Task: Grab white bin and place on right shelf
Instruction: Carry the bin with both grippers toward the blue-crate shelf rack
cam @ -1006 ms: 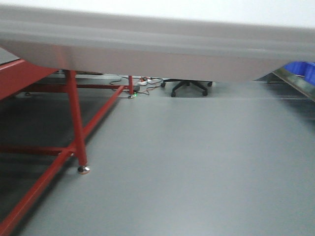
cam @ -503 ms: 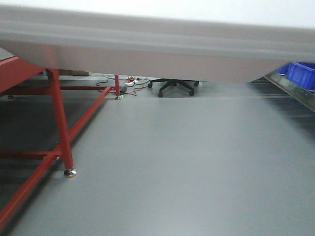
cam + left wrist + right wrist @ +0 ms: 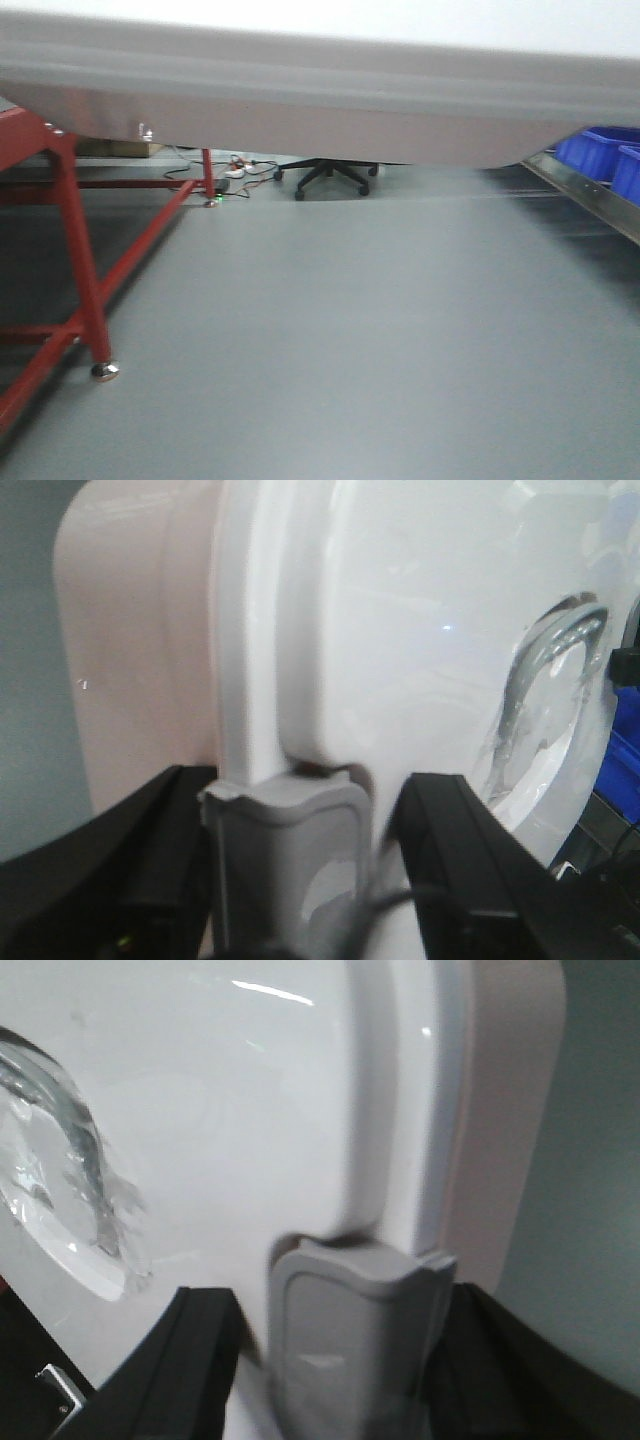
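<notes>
Exterior front-facing view: a red-painted steel frame (image 3: 75,250) with a round metal foot stands on the left of the bare grey floor (image 3: 360,340). Far back are the black star base of an office chair (image 3: 325,178) and a tangle of cables (image 3: 232,172). At the right edge runs the shiny stainless steel shelf (image 3: 590,198), its front rail slanting away, with open blue plastic bins (image 3: 600,148) on it. Across the whole top of this view, blurred and very near the lens, hangs the large pinkish-white plastic bin with the glossy white lid (image 3: 320,95). It is up off the floor, between the red frame and the shelf, and not on the shelf. It hides everything above the chair. From the left wrist the bin (image 3: 400,630) fills the picture. The lid's moulded handle recess (image 3: 550,710) is toward the right, and a grey plastic latch (image 3: 285,860) is folded over the lid's rim. The left gripper (image 3: 300,865) faces that end with its black fingers (image 3: 470,860) spread wide, one on each side of the latch. The right wrist shows the other end the same way: the bin (image 3: 220,1110), a grey latch (image 3: 350,1345), and the right gripper (image 3: 345,1370) with its dark fingers (image 3: 190,1370) parted wide and flanking the latch.
</notes>
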Controlling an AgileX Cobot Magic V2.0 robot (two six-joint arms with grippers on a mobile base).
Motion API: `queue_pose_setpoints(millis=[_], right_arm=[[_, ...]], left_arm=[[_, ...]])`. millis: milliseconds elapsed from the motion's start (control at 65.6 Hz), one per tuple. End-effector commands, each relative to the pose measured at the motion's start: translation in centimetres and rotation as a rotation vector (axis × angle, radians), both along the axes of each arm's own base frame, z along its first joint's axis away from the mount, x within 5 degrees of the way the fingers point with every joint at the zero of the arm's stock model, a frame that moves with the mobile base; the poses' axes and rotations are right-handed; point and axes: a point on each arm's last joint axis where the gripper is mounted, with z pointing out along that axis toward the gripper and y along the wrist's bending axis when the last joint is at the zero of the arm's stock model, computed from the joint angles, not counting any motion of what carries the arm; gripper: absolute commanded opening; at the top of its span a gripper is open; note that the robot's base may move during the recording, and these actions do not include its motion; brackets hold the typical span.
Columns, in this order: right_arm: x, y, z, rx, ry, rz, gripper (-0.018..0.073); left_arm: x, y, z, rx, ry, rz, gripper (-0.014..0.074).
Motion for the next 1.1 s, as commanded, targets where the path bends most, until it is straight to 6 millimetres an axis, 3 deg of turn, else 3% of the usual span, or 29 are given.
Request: queue_pose_setpoints(millis=[0,1083], right_arm=[[-1.12,1.22,2.34,0.178,-0.057,0.120,0.0361],[-1.12,1.22,2.34,0.178,-0.057,0.120,0.0361]], left_arm=[[-2.32,-1.48,2.03,-0.151,0.005,-0.212,0.0241],[-2.32,-1.48,2.03,-0.151,0.005,-0.212,0.0241]])
